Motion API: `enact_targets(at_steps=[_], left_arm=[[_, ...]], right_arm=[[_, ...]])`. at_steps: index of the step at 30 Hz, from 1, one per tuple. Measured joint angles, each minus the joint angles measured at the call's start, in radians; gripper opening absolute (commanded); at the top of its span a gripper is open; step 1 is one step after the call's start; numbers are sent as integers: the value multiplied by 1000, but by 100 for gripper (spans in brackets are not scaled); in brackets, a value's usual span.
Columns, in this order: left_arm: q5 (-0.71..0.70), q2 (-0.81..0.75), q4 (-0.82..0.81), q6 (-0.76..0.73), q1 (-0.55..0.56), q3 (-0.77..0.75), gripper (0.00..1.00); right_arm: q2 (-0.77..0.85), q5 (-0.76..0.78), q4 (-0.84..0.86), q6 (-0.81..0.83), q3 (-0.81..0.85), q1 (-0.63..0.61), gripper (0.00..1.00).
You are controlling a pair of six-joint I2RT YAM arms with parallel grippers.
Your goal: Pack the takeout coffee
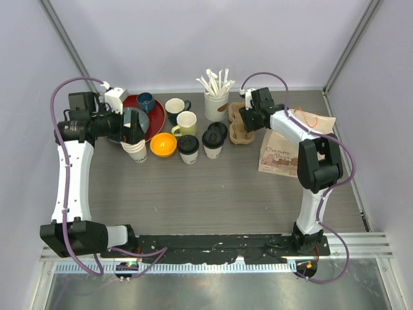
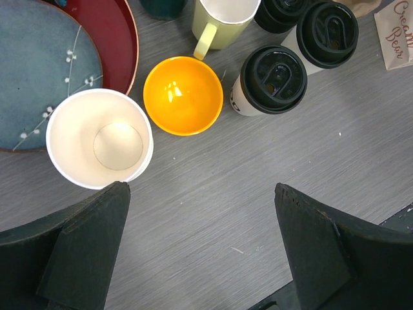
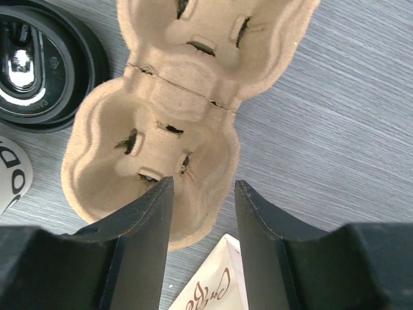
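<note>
- The left gripper [image 2: 200, 190] is held wide open over bare grey table [image 2: 213, 245], with nothing between its fingers.
- The stack of lidless white cups [image 2: 100, 139] is seen just beyond its left finger, against the edge of a blue plate [image 2: 32, 71].
- One lidded takeout cup [image 2: 277, 77] stands just beside the orange bowl [image 2: 184, 95]; a second lidded cup [image 2: 329, 32] stands just beside it. Both are on the table, outside the carrier.
- The right gripper [image 3: 203, 183] is closing, its jaws partly parted over the near rim of the cardboard cup carrier [image 3: 174, 116], with nothing clenched.
- The corner of a printed paper bag [image 3: 213, 284] lies just beside that rim.
- In the top view, a broad strip of bare table is seen between the crockery and the arm bases.
</note>
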State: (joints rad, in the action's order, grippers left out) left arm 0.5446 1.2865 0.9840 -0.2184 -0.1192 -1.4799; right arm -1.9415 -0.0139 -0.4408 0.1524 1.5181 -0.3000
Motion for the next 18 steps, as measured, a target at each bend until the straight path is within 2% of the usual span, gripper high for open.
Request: enact_targets(at_steps=[6, 14, 18], left_arm=[[5, 0, 0, -3, 0, 0, 98], [14, 0, 1, -3, 0, 0, 98], [17, 0, 1, -3, 0, 0, 98]], right_arm=[[-5, 40, -8, 0, 4, 0, 46], [-32, 39, -10, 0, 12, 0, 34], [-55, 47, -10, 1, 12, 1, 32]])
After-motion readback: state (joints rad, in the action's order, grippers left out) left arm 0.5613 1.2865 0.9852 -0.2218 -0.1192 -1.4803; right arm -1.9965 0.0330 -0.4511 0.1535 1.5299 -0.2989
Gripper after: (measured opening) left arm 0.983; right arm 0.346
